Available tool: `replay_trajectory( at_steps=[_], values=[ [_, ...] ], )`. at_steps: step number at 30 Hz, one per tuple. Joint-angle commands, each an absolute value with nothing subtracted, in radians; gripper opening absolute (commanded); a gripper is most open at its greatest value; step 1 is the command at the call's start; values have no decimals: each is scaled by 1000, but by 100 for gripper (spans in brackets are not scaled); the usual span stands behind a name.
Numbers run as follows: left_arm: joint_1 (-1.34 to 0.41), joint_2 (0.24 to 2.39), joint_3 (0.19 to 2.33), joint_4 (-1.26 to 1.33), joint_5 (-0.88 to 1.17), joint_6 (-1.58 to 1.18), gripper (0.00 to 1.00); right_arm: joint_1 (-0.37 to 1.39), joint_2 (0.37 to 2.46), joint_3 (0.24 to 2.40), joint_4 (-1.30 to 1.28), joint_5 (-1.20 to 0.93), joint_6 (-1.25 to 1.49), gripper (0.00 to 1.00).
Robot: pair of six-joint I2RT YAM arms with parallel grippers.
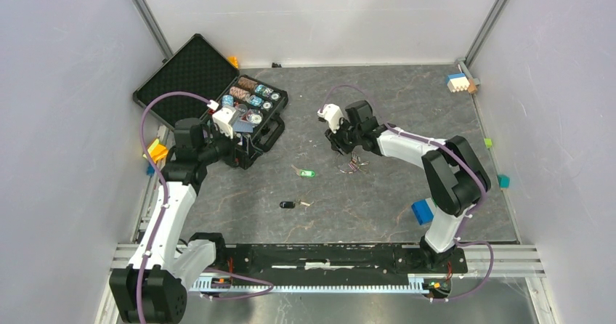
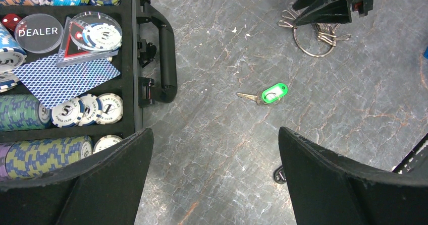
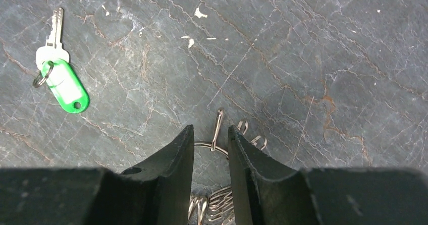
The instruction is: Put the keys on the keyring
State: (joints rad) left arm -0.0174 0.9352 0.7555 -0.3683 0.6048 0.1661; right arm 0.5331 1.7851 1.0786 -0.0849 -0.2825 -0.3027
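Right gripper (image 3: 210,130) low over the keyring (image 2: 315,41), left gripper (image 2: 214,134) spread wide.
My right jaws are drawn narrow around the ring's wire, with one small metal clip standing between them; I cannot tell whether they pinch it. The green key (image 2: 270,94) lies loose on the table (image 1: 407,106) near the ring, on my left arm's side. The black key (image 1: 288,205) lies nearer my arm bases. My left gripper hangs by the open chip case (image 1: 218,95).
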Motion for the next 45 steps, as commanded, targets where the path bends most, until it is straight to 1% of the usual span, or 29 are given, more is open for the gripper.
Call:
replay_trajectory(
  at_steps=[1, 12, 32, 39, 45],
  values=[
    [-18, 928, 752, -339, 629, 206, 100, 549, 1796, 1115, -90, -249, -352, 36],
    [-18, 929, 750, -339, 634, 205, 100, 555, 1857, 1153, -138, -247, -387, 37],
    [-18, 925, 747, -340, 638, 207, 100, 555, 1894, 1173, -156, -249, -406, 36],
    [-18, 925, 748, -339, 639, 208, 100, 555, 1909, 1180, -165, -255, -408, 32],
    [-18, 926, 746, -339, 643, 208, 100, 552, 1913, 1175, -172, -254, -415, 25]
  ],
)
